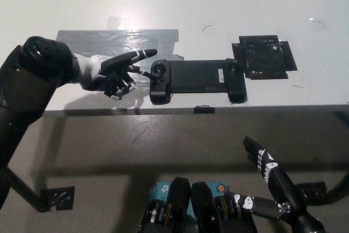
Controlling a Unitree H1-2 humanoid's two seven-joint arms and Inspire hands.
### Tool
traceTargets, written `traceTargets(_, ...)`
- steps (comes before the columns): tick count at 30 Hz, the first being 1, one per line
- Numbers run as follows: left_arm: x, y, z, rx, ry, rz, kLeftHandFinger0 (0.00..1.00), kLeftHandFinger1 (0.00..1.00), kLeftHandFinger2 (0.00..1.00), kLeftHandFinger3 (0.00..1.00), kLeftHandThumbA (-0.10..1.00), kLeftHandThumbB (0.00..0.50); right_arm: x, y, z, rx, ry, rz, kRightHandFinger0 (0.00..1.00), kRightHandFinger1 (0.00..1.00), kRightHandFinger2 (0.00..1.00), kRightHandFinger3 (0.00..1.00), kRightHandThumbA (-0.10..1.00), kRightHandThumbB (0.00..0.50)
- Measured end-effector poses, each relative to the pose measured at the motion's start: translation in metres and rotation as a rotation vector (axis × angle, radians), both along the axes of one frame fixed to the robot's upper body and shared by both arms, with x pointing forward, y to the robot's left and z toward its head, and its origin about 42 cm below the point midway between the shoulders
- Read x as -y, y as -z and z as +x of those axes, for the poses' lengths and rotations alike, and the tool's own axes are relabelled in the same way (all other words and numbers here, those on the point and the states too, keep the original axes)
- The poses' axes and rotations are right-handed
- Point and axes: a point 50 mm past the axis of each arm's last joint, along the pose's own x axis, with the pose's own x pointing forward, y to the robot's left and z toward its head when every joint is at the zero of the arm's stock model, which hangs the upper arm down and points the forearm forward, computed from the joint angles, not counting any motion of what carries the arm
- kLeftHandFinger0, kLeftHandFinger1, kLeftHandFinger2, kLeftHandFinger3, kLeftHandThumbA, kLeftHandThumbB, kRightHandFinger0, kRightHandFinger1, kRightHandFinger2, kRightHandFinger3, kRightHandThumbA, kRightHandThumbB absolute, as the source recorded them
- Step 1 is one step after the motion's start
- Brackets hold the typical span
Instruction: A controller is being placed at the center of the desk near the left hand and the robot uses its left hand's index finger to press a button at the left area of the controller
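I see the long black handheld game controller [196,80] lying flat near the front edge of the white desk [218,4], about mid-desk, its long side running left to right. At its left end sits a round thumbstick [158,70]. My left hand [115,73] is just beside that end: one finger [139,55] points straight out toward the controller's upper left corner and a second reaches onto its left end by the thumbstick, the others curled under, holding nothing. Behind the hand a strip of grey tape [117,40] lies on the desk, and a square black patch [265,57] sits by the controller's right end. My right hand [262,162] hangs below the desk edge, fingers extended, empty.
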Motion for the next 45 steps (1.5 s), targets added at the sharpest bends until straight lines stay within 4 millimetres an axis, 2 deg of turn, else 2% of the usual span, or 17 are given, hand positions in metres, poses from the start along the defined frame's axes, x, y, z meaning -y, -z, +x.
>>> traceTargets(1,0.001,-0.001,0.000,0.006,0.006,0.014,0.31,0.30,0.68,1.00,1.00,0.491,0.000,0.000,0.001,0.002,0.000,0.000,1.00,1.00,1.00,1.00,0.91,0.306)
traceTargets(5,0.013,-0.003,-0.002,0.041,0.057,0.105,0.05,0.27,0.65,1.00,1.00,0.473,-0.001,-0.002,0.002,0.006,-0.002,0.000,1.00,1.00,1.00,1.00,0.89,0.294)
traceTargets(7,0.019,-0.003,-0.004,0.067,0.098,0.161,0.01,0.28,0.66,1.00,1.00,0.457,-0.001,-0.003,0.003,0.010,-0.004,0.000,1.00,1.00,1.00,1.00,0.89,0.286)
traceTargets(10,0.027,-0.001,-0.006,0.087,0.141,0.226,0.08,0.28,0.64,1.00,1.00,0.498,-0.001,-0.004,0.005,0.014,-0.005,0.000,1.00,1.00,1.00,1.00,0.88,0.281)
traceTargets(12,0.029,0.000,-0.006,0.101,0.160,0.261,0.00,0.28,0.68,1.00,1.00,0.500,-0.002,-0.005,0.005,0.014,-0.006,0.000,1.00,1.00,1.00,1.00,0.87,0.282)
traceTargets(15,0.034,-0.001,-0.005,0.130,0.188,0.316,0.02,0.39,0.71,1.00,1.00,0.500,-0.001,-0.005,0.006,0.011,-0.006,-0.001,1.00,1.00,1.00,1.00,0.87,0.271)
traceTargets(21,0.038,-0.003,-0.008,0.187,0.237,0.382,0.02,0.41,0.74,1.00,1.00,0.496,-0.001,-0.006,0.007,0.006,-0.009,-0.003,1.00,1.00,1.00,1.00,0.86,0.263)
traceTargets(23,0.038,-0.004,-0.010,0.199,0.245,0.387,0.13,0.37,0.68,1.00,1.00,0.498,-0.002,-0.006,0.008,0.008,-0.014,-0.005,1.00,1.00,1.00,1.00,0.87,0.264)
traceTargets(24,0.038,-0.005,-0.011,0.201,0.246,0.386,0.26,0.26,0.59,1.00,1.00,0.500,-0.002,-0.007,0.008,0.008,-0.015,-0.006,1.00,1.00,1.00,1.00,0.87,0.265)
traceTargets(25,0.037,-0.005,-0.012,0.204,0.244,0.383,0.26,0.28,0.64,1.00,1.00,0.500,-0.002,-0.007,0.009,0.009,-0.016,-0.006,1.00,1.00,1.00,1.00,0.87,0.267)
traceTargets(26,0.036,-0.006,-0.014,0.208,0.236,0.372,0.21,0.24,0.61,1.00,1.00,0.471,-0.002,-0.007,0.009,0.009,-0.018,-0.007,1.00,1.00,1.00,1.00,0.86,0.268)
traceTargets(28,0.032,-0.007,-0.018,0.213,0.220,0.337,0.00,0.09,0.45,1.00,1.00,0.500,-0.002,-0.007,0.009,0.009,-0.020,-0.008,1.00,1.00,1.00,1.00,0.86,0.275)
traceTargets(32,0.027,-0.014,-0.024,0.211,0.183,0.250,0.00,0.14,0.47,1.00,1.00,0.489,-0.001,-0.008,0.009,0.009,-0.026,-0.017,1.00,1.00,1.00,1.00,0.87,0.270)
traceTargets(35,0.026,-0.020,-0.031,0.194,0.193,0.177,0.00,0.00,0.29,1.00,1.00,0.500,0.000,-0.009,0.011,0.009,-0.034,-0.026,1.00,1.00,1.00,1.00,0.85,0.266)
traceTargets(38,0.024,-0.036,-0.036,0.208,0.202,0.075,0.00,0.00,0.11,1.00,1.00,0.492,0.001,-0.011,0.013,0.009,-0.037,-0.033,1.00,1.00,1.00,1.00,0.86,0.277)
traceTargets(41,0.014,-0.061,-0.040,0.251,0.192,-0.044,0.00,0.00,0.09,1.00,1.00,0.472,0.001,-0.012,0.014,0.009,-0.039,-0.034,1.00,1.00,1.00,1.00,0.86,0.276)
traceTargets(45,0.002,-0.071,-0.057,0.299,0.202,-0.163,0.00,0.03,0.21,1.00,1.00,0.413,0.001,-0.011,0.014,0.005,-0.039,-0.034,1.00,1.00,1.00,1.00,0.86,0.264)
